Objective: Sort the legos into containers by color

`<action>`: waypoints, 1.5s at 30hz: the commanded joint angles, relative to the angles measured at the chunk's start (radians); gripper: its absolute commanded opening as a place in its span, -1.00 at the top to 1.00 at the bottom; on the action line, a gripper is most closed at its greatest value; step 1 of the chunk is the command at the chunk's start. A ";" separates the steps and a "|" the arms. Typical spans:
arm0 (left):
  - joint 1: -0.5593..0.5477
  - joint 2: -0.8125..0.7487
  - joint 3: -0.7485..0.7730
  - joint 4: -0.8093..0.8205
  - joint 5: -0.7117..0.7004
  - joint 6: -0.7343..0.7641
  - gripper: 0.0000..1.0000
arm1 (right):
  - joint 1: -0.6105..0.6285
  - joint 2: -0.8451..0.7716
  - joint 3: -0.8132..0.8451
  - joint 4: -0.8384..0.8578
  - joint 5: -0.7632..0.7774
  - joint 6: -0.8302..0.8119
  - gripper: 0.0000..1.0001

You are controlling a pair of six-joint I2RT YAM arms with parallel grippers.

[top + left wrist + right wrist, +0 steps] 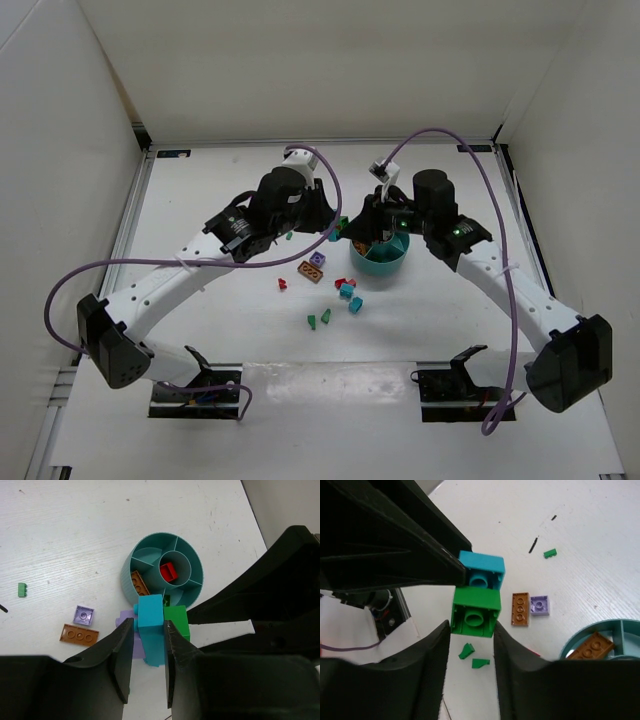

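Your left gripper was closed narrowly on a blue brick, and your right gripper pinched the green brick joined to its side. You held the pair in the air between the two grippers, just beside the teal bowl. In the bowl, the central cup held one red brick, and an orange plate leaned in an outer compartment. On the tabletop near the bowl lay a lilac plate touching a brown plate, with a small green piece farther off.
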 commanded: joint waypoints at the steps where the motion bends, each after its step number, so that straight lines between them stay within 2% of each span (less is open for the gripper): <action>1: -0.006 -0.035 0.002 0.035 0.000 0.005 1.00 | 0.013 -0.007 0.052 0.043 -0.042 0.006 0.32; 3: -0.008 -0.034 0.002 0.040 0.000 0.005 1.00 | 0.010 -0.007 0.055 0.040 -0.040 0.003 0.36; 7: -0.008 -0.031 0.001 0.035 -0.009 0.005 1.00 | 0.003 -0.011 0.052 0.029 -0.043 0.004 0.76; 10: -0.008 -0.031 0.001 0.021 -0.029 0.007 1.00 | 0.005 -0.018 0.047 0.024 -0.037 0.004 0.80; 11: -0.006 -0.035 0.004 0.014 -0.037 0.008 1.00 | 0.002 -0.026 0.044 0.024 -0.036 0.003 0.95; 13: -0.006 -0.035 0.001 0.009 -0.041 0.011 1.00 | 0.000 -0.032 0.039 0.018 -0.026 0.000 1.00; 26: 0.003 -0.043 -0.001 -0.057 -0.130 0.014 1.00 | -0.059 -0.110 -0.019 0.011 0.006 0.007 1.00; 32: 0.015 -0.057 -0.017 -0.069 -0.147 0.011 1.00 | -0.092 -0.146 -0.027 -0.061 0.030 -0.017 1.00; 33: 0.018 -0.057 -0.016 -0.069 -0.152 0.010 1.00 | -0.093 -0.146 -0.019 -0.150 0.067 -0.031 1.00; 38: 0.041 -0.054 -0.007 -0.083 -0.153 0.008 1.00 | -0.099 -0.138 -0.037 -0.351 0.290 -0.100 1.00; 45: 0.052 -0.037 0.012 -0.094 -0.139 0.023 1.00 | -0.044 -0.097 -0.048 -0.460 0.484 -0.108 1.00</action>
